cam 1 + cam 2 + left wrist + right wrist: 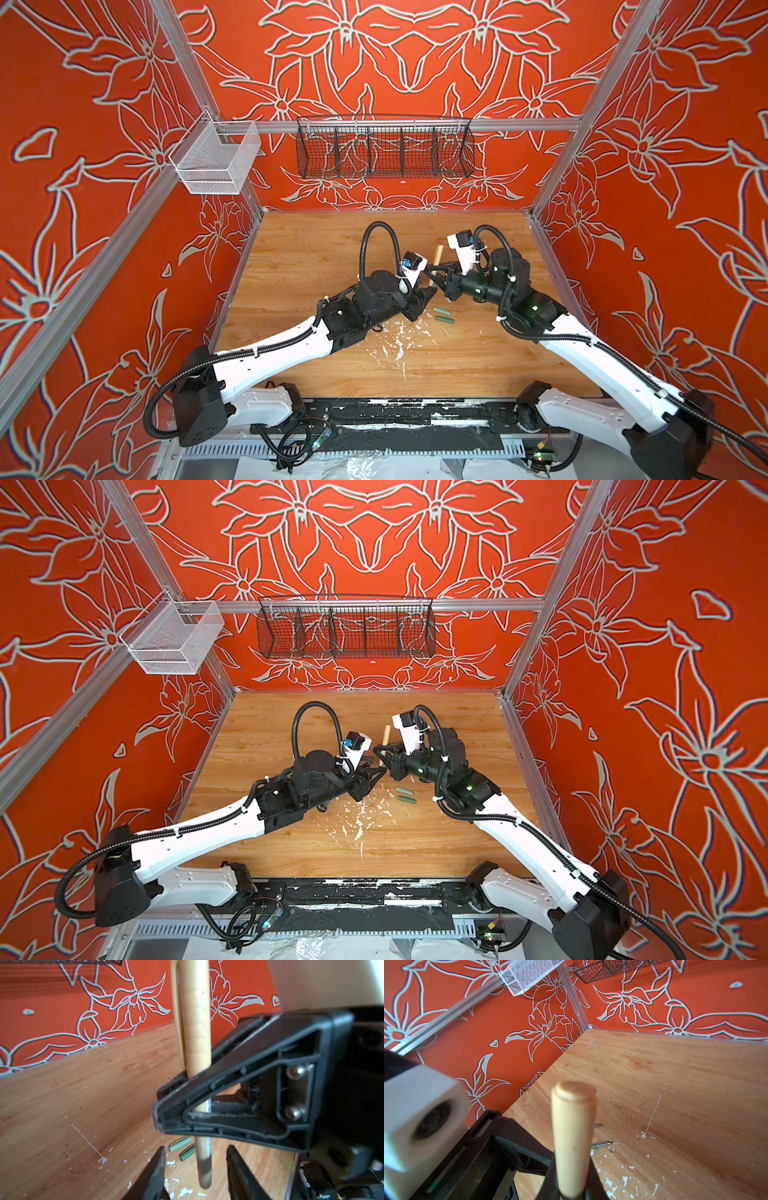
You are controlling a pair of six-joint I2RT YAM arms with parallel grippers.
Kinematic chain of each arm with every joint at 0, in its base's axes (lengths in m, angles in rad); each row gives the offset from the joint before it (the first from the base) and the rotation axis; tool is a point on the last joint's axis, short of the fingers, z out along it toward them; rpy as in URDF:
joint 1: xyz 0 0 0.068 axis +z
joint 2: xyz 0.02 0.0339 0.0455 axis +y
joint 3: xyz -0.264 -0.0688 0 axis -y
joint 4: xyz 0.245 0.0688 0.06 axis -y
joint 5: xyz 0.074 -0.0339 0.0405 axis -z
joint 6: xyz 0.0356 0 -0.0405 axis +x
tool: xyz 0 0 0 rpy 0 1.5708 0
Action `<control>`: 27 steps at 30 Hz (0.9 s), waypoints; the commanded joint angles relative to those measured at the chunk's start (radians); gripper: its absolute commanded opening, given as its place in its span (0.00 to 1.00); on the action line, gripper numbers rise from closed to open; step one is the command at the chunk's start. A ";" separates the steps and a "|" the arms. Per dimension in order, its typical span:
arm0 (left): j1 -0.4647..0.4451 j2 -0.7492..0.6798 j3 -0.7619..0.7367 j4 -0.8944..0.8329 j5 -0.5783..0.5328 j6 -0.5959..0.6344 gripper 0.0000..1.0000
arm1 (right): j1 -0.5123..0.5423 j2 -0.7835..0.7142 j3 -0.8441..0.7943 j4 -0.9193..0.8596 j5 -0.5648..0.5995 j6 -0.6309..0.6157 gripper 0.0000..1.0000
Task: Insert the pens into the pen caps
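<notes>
My right gripper (432, 270) (572, 1159) is shut on the tan pen (573, 1136) (438, 254), which stands tilted above the table. The tan cap (194, 1022), clip at its side, sits on the pen's upper end. My left gripper (196, 1147) (428, 293) is open; its fingers (158, 1172) stand on either side of the pen's lower end without touching it. Two green pen caps (441, 310) (179, 1144) lie side by side on the wood, near both grippers. In the right wrist view two pen tips (602, 1144) poke out from behind the tan pen; their bodies are hidden.
White paint flecks (399, 340) are scattered over the front middle of the wooden table (311, 249). A black wire basket (384, 149) hangs on the back rail and a white mesh basket (216, 162) on the left rail. Red flowered walls close in three sides.
</notes>
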 commanded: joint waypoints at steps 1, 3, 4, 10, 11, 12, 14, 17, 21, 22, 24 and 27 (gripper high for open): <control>0.021 -0.014 0.021 -0.056 0.088 -0.003 0.46 | 0.007 0.007 0.003 -0.014 -0.064 -0.019 0.00; 0.027 -0.009 0.012 -0.037 0.109 -0.009 0.46 | 0.008 0.005 -0.015 0.032 -0.080 0.010 0.00; 0.031 -0.007 0.010 -0.030 0.116 -0.012 0.45 | 0.007 0.005 -0.019 0.047 -0.086 0.018 0.00; 0.052 -0.004 0.014 -0.007 0.168 -0.013 0.36 | 0.007 0.019 -0.027 0.055 -0.114 0.030 0.00; 0.055 -0.002 0.016 -0.007 0.175 -0.011 0.31 | 0.007 0.021 -0.027 0.057 -0.116 0.032 0.00; 0.057 0.003 0.022 -0.012 0.187 -0.008 0.23 | 0.008 0.020 -0.027 0.058 -0.115 0.035 0.00; 0.058 0.011 0.033 -0.026 0.185 -0.011 0.18 | 0.007 0.021 -0.029 0.064 -0.107 0.036 0.00; 0.061 0.015 0.033 -0.026 0.191 -0.016 0.17 | 0.007 0.023 -0.029 0.074 -0.109 0.031 0.00; 0.066 0.013 0.033 -0.022 0.194 -0.020 0.17 | 0.008 0.033 -0.029 0.076 -0.116 0.028 0.00; 0.066 0.014 0.033 -0.023 0.193 -0.020 0.17 | 0.008 0.037 -0.029 0.076 -0.119 0.026 0.00; 0.067 0.015 0.033 -0.016 0.197 -0.021 0.17 | 0.010 0.041 -0.030 0.078 -0.120 0.027 0.00; 0.071 0.017 0.035 -0.007 0.210 -0.021 0.10 | 0.011 0.041 -0.034 0.089 -0.123 0.027 0.00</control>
